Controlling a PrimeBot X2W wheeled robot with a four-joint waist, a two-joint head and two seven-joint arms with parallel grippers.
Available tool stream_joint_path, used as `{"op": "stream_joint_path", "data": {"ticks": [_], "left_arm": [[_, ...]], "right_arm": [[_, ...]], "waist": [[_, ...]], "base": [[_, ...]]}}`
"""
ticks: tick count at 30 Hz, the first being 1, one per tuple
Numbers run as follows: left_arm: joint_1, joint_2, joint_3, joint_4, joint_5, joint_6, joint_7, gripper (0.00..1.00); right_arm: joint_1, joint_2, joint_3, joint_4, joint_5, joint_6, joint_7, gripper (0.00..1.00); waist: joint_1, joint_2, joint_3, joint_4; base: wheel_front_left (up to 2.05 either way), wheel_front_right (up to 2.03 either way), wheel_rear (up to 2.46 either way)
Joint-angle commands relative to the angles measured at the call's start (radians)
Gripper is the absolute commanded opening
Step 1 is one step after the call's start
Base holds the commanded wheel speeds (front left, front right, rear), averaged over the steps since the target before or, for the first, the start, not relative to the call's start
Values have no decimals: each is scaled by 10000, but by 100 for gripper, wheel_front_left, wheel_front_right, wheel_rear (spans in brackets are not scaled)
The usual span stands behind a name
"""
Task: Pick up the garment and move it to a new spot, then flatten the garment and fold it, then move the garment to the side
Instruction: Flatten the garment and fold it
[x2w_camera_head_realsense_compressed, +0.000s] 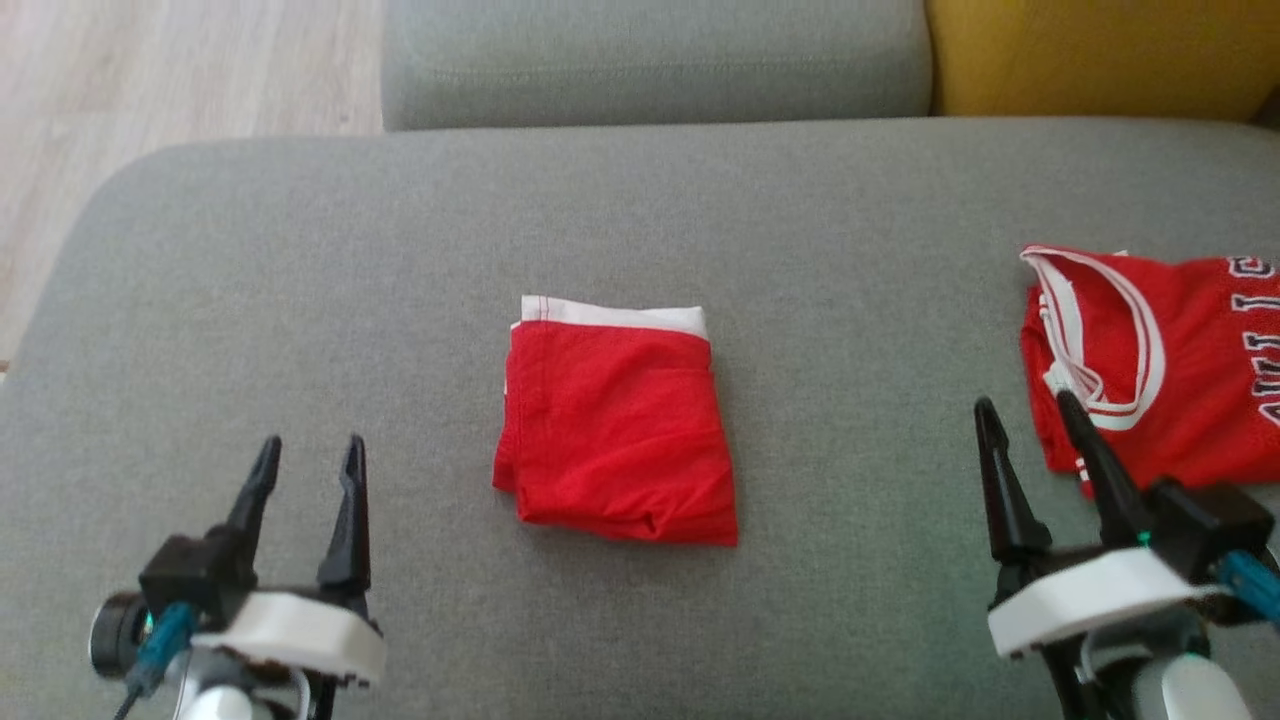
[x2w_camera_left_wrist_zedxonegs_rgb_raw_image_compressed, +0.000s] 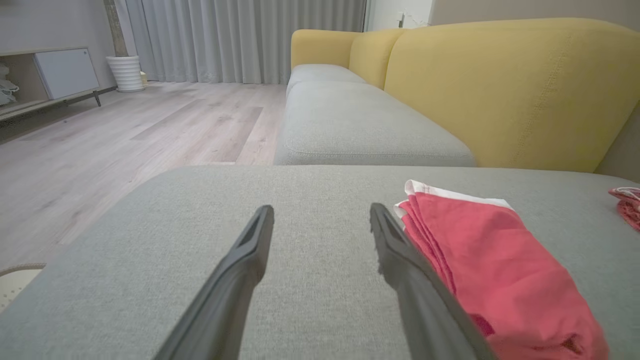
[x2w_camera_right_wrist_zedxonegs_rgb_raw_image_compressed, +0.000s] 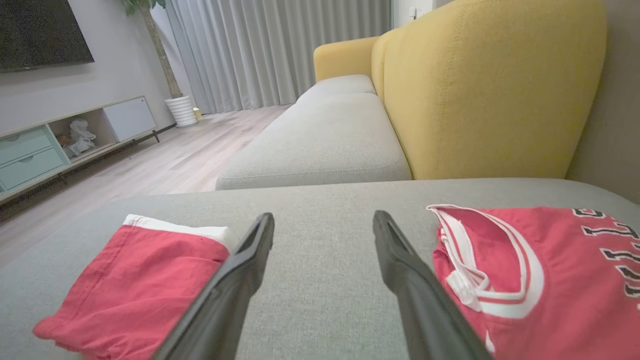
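A broad grey cushion (x2w_camera_head_realsense_compressed: 640, 200) lies across the head view. A second grey seat (x2w_camera_head_realsense_compressed: 650, 60) runs along the top edge, with a yellow backrest (x2w_camera_head_realsense_compressed: 1100, 50) in the upper right corner and pale wooden floor (x2w_camera_head_realsense_compressed: 150, 80) in the upper left. The folded red garment (x2w_camera_head_realsense_compressed: 615, 440) rests at the centre of the frame on the cushion. It is a rough square with a white band (x2w_camera_head_realsense_compressed: 610, 315) along its upper edge, and neither arm touches it. The left fingers (x2w_camera_head_realsense_compressed: 350, 510) rise from the lower left corner and point up the frame. They are spread, with bare cushion between them, well left of the garment. In the left wrist view those fingers (x2w_camera_left_wrist_zedxonegs_rgb_raw_image_compressed: 250, 250) sit low over the cushion, and the garment (x2w_camera_left_wrist_zedxonegs_rgb_raw_image_compressed: 490, 260) lies just right of the right-hand one, its near edge hidden behind it. The right fingers (x2w_camera_head_realsense_compressed: 1000, 480) stand at the lower right, lean up and left, and are likewise spread and empty. One of them crosses the white-trimmed collar of a red jersey (x2w_camera_head_realsense_compressed: 1180, 380), and whether it touches the cloth cannot be told. In the right wrist view the fingers (x2w_camera_right_wrist_zedxonegs_rgb_raw_image_compressed: 250, 255) frame bare cushion, with the garment (x2w_camera_right_wrist_zedxonegs_rgb_raw_image_compressed: 135, 285) at lower left and the jersey (x2w_camera_right_wrist_zedxonegs_rgb_raw_image_compressed: 550, 280) at lower right. The frame's right edge cuts off the jersey, so its lettering is only partly readable. Both wrists run off the bottom edge.
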Motion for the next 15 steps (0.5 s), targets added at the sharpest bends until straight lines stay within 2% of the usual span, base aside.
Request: {"op": "stream_joint_path", "data": {"ticks": [1,15], "left_arm": [[-209,306,371,-415,16,73,25,100],[616,483,264,-913,-156,185,502,100]], "right_arm": [[-134,-33,166,-450,-121,67,35,100],[596,-33,39,-897,-237,67,482,100]], "waist": [[1,0,-158,-21],[1,0,-634,-90]], "base": [[0,0,0],[0,0,0]]}}
